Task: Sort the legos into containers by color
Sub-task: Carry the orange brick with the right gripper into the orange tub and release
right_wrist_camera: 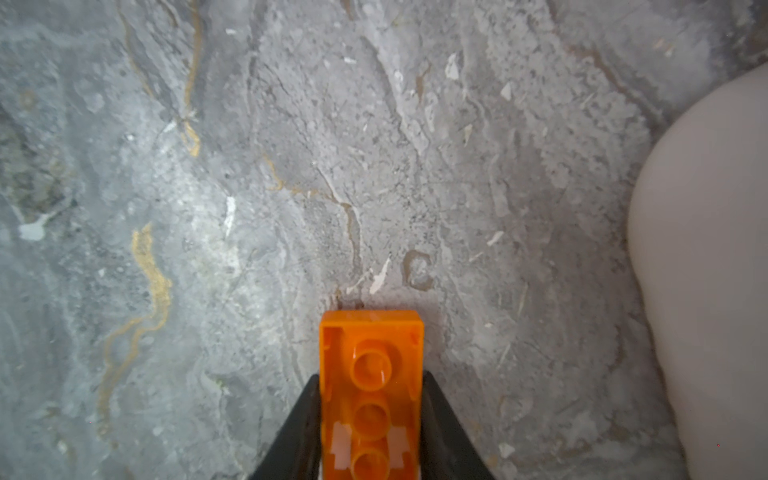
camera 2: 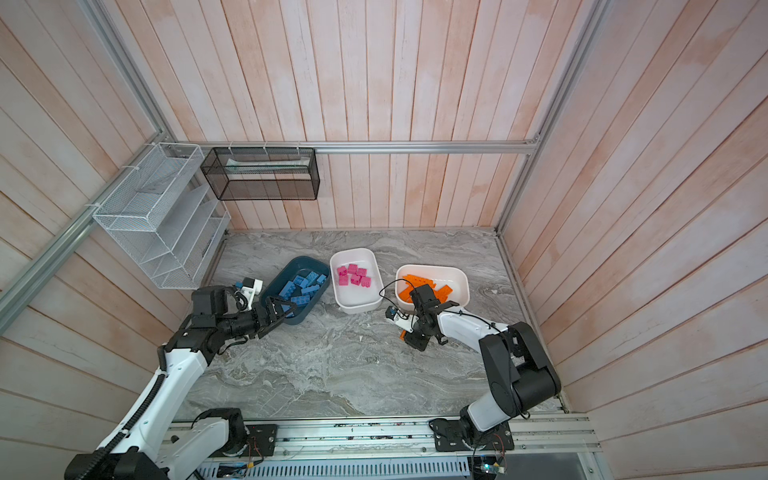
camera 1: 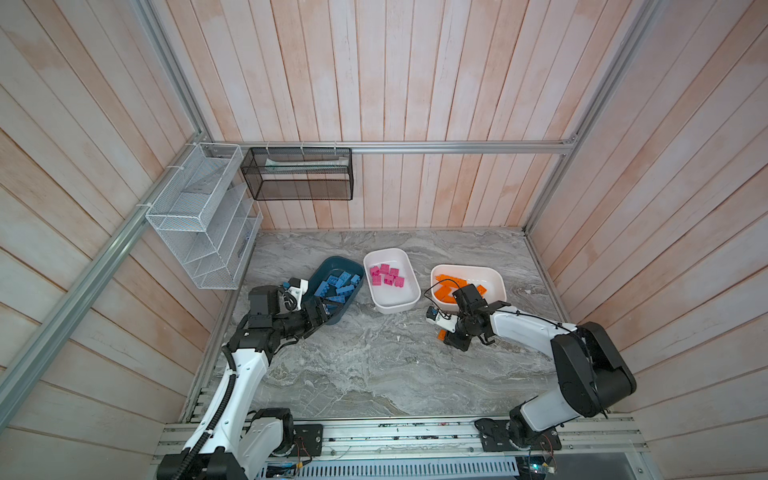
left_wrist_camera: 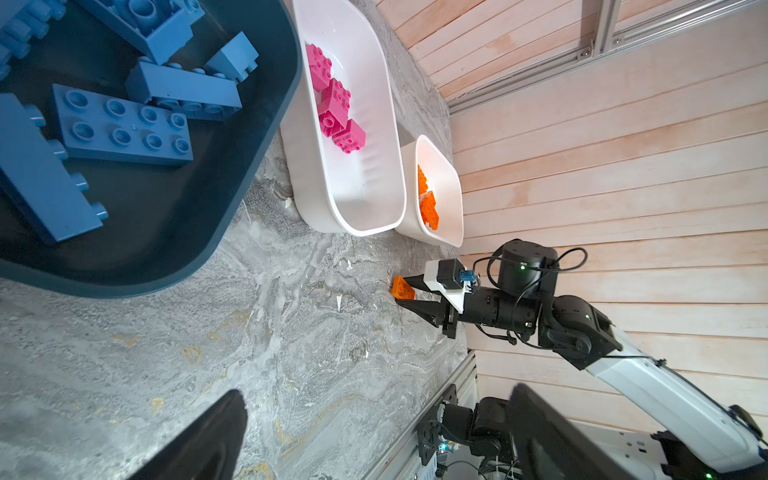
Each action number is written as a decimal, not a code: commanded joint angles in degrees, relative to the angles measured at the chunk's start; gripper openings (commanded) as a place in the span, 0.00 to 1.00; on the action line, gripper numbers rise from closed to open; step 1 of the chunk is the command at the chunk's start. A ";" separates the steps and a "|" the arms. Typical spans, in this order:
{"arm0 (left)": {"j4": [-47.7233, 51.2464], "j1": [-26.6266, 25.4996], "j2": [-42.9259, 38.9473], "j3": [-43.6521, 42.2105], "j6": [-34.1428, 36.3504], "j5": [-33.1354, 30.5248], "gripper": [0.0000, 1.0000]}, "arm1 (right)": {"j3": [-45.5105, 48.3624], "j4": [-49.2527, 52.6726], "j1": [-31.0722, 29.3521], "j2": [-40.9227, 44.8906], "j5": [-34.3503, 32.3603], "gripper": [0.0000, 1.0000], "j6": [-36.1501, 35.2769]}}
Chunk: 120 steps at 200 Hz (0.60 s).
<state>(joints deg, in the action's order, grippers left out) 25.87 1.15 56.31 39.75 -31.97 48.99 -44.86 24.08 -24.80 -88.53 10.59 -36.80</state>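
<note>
Orange brick (right_wrist_camera: 371, 395) is clamped between the right gripper's (right_wrist_camera: 372, 376) fingers; the left gripper's (camera 2: 284, 307) are spread. It is best lifted above the rim and released inside the orange-filled tub (camera 1: 469, 268).

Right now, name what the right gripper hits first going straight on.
Probably the table: the right gripper, jaws shut on an orange brick, tilts down at it; the white tub lies aside.

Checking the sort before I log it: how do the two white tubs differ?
The middle white tub holds pink bricks; the right white tub holds orange bricks. The middle white tub lies lengthwise, away from the arms, unobstructed; the right white tub lies crosswise, with the right arm partly over it. Both are shallow white rounded rectangles on the marble table.
</note>
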 commanded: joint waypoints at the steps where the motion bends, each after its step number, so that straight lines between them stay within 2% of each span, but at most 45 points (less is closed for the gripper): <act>1: 0.93 0.43 -0.86 1.74 1.65 -0.21 1.00 | 0.09 0.74 0.69 -1.47 -1.25 0.26 1.20; 19: 1.11 0.43 -0.80 1.85 1.95 -0.05 1.00 | -1.27 2.42 0.80 -0.09 -0.89 0.19 1.57; 36: 1.49 0.57 -0.62 2.33 2.33 -0.04 1.00 | -3.12 3.58 1.90 3.57 -0.57 0.18 2.91; 80: -0.42 0.52 0.35 2.88 1.24 0.83 1.00 | -9.43 3.07 10.19 12.42 -1.23 0.18 4.27; 97: -1.83 0.52 0.80 2.80 0.60 1.16 1.00 | -11.79 1.81 14.46 11.23 -2.87 0.19 4.35; 120: -2.77 0.50 1.47 2.80 0.08 1.37 1.00 | -14.73 -0.65 18.17 5.30 -7.94 0.19 3.41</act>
<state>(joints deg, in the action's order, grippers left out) 25.39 1.41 57.10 40.84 -31.51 49.21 -57.82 24.51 -9.56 -77.56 7.73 -33.39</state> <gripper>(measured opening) 0.998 0.304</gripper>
